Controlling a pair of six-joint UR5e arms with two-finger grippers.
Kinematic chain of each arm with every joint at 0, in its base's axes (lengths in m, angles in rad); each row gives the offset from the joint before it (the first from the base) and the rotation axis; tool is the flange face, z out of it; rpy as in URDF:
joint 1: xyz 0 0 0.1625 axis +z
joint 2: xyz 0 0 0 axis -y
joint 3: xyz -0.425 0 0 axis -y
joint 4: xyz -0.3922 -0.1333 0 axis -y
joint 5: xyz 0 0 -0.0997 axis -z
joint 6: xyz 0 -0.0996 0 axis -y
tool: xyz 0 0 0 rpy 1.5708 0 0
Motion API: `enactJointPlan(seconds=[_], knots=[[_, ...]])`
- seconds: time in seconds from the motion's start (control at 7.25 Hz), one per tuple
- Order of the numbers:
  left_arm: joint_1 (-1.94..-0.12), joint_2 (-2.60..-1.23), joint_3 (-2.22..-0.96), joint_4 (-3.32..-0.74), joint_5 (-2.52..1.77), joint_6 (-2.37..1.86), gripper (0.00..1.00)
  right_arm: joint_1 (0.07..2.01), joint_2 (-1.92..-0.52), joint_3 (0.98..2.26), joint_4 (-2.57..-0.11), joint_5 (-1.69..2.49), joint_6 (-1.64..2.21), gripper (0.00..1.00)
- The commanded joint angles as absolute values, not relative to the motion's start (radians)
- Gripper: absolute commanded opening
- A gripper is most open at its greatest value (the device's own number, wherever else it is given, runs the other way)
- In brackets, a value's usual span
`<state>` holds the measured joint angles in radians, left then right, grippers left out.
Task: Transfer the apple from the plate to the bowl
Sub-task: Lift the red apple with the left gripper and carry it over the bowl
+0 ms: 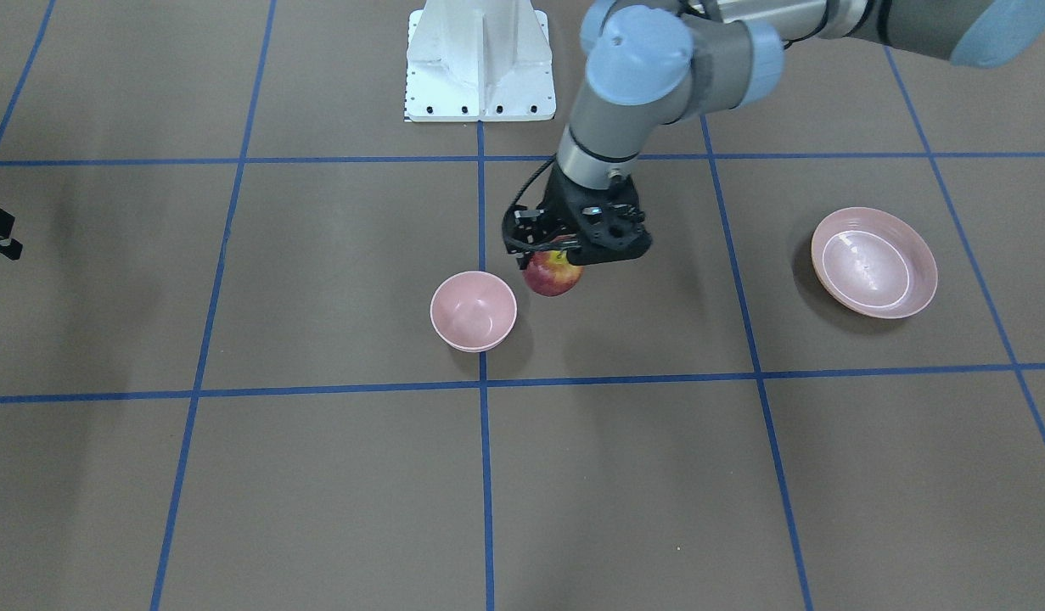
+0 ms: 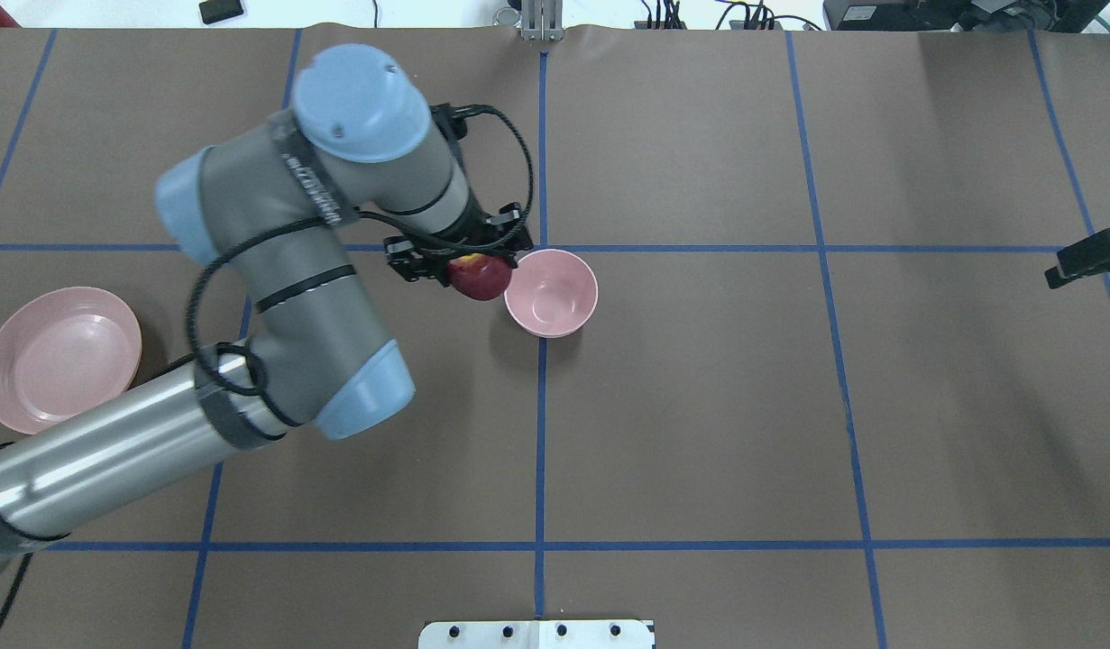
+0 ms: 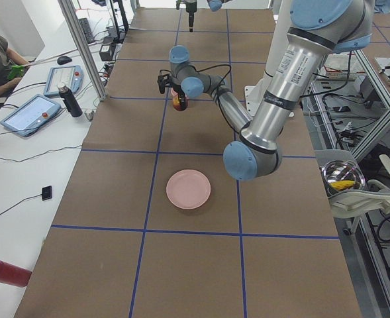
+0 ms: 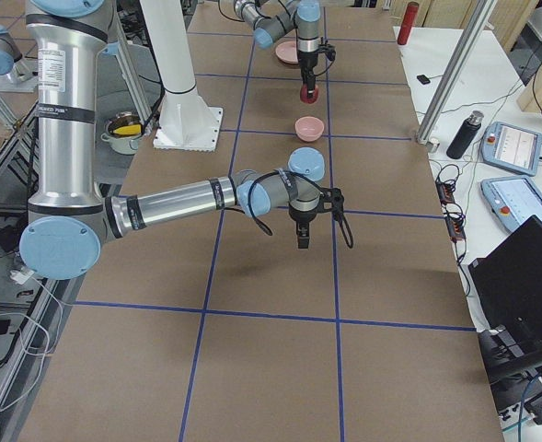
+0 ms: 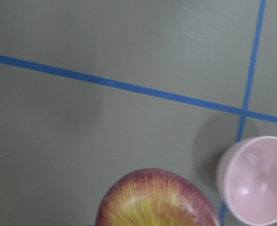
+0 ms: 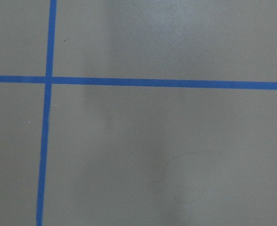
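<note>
My left jaws clamp the apple (image 1: 553, 276), raised off the counter (image 1: 318, 475) just beside the bowl (image 1: 473, 311), apparently clear of its rim. The plate (image 1: 873, 262) sits well apart. Right jaws' opening: wide.

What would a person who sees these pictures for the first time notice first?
The eye goes first to the left gripper, which holds the dark-red apple above the brown table, just beside the small pink bowl but not over it. The wide pink plate lies empty, far off on the robot's left side.
</note>
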<state>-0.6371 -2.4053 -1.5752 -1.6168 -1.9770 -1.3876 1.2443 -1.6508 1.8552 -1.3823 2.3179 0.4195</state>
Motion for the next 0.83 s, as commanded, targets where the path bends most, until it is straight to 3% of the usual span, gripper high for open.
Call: enactJointPlan(seconds=[0.0,0.69], knots=[[-0.606,-2.589,-1.294,-1.733,-1.934,-1.407,0.00,1.313,-1.683,1.822,-1.385,2.322,0.281,1.00],[-0.595,-2.573,-1.250,-1.789,-1.936,-1.410,0.00,1.313,-1.667,1.801,-1.385,2.327,0.285,1.00]])
